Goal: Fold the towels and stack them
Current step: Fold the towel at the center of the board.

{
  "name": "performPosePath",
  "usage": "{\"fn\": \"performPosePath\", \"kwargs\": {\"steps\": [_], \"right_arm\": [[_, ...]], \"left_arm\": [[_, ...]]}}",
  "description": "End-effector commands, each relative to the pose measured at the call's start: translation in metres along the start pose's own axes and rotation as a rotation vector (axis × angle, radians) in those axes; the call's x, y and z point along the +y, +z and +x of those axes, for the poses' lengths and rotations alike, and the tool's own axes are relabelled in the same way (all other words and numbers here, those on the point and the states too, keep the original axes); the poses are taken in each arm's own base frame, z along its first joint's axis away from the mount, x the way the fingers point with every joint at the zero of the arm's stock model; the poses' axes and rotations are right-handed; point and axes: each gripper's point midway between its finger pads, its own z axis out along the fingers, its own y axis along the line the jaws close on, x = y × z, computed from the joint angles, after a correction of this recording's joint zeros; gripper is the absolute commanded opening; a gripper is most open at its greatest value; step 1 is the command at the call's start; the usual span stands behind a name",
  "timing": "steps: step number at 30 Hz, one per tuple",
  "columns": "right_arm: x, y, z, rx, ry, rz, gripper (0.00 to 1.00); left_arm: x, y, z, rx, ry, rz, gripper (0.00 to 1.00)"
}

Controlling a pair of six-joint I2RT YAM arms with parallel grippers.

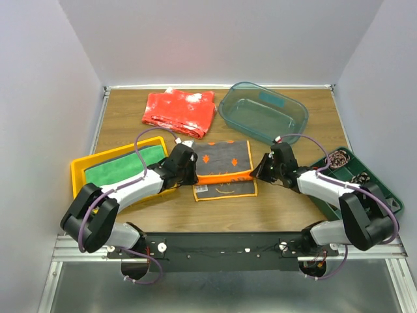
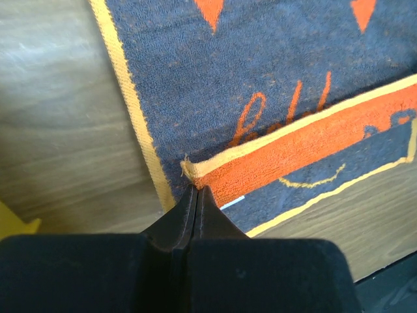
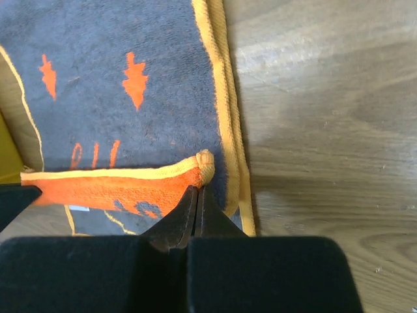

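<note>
The left gripper (image 2: 195, 190) is pinched tight, jaws together on the left corner of a turned-over orange flap of the grey towel (image 2: 273, 85). The right gripper (image 3: 197, 190) is likewise closed, its tips nipping the flap's bunched right corner. In the top view the left gripper (image 1: 189, 171) sits at the towel's (image 1: 221, 155) 8 o'clock edge and the right gripper (image 1: 258, 169) at its 4 o'clock edge, both low over the table (image 1: 280, 212).

The left forearm runs toward 2 o'clock from a bent elbow, crossing the near right corner of the yellow tray (image 1: 78, 171). The right forearm runs toward 10 o'clock from its own elbow beside the dark green tray (image 1: 381, 189).

The grey towel lies mid-table, partly folded. A green towel (image 1: 124, 166) lies in the yellow tray at 9 o'clock. A red cloth (image 1: 179, 112) is at 11 o'clock and a clear bin (image 1: 225, 111) at 1 o'clock.
</note>
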Motion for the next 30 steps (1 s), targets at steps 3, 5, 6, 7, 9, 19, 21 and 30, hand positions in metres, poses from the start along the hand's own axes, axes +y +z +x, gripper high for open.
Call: {"fn": "performPosePath", "kwargs": {"steps": [3, 5, 6, 7, 9, 19, 21, 30], "right_arm": [[0.01, 0.0, -0.013, -0.061, 0.005, -0.055, 0.01], [0.013, -0.003, -0.017, -0.073, -0.001, -0.058, 0.01], [0.013, -0.005, -0.018, -0.072, -0.003, -0.05, 0.01], [0.018, -0.009, -0.026, -0.094, -0.009, -0.06, 0.01], [0.018, -0.015, -0.027, -0.096, -0.01, -0.047, 0.01], [0.022, -0.047, -0.034, -0.146, -0.027, -0.049, 0.01], [0.015, -0.043, -0.024, -0.124, -0.022, -0.042, 0.01], [-0.016, -0.03, 0.007, -0.07, 0.019, 0.013, 0.01]], "left_arm": [[-0.002, 0.0, -0.006, -0.085, -0.034, 0.0, 0.0], [-0.005, -0.003, -0.008, -0.089, -0.025, 0.006, 0.0], [-0.007, -0.005, -0.01, -0.088, -0.022, 0.007, 0.0], [-0.009, -0.008, -0.011, -0.09, -0.014, 0.016, 0.0], [-0.011, -0.012, -0.011, -0.083, -0.007, 0.017, 0.0], [-0.021, -0.04, -0.011, -0.096, 0.021, 0.041, 0.0], [-0.023, -0.037, -0.006, -0.084, 0.023, 0.054, 0.0], [-0.024, -0.011, 0.043, 0.024, 0.068, 0.069, 0.0]]}}
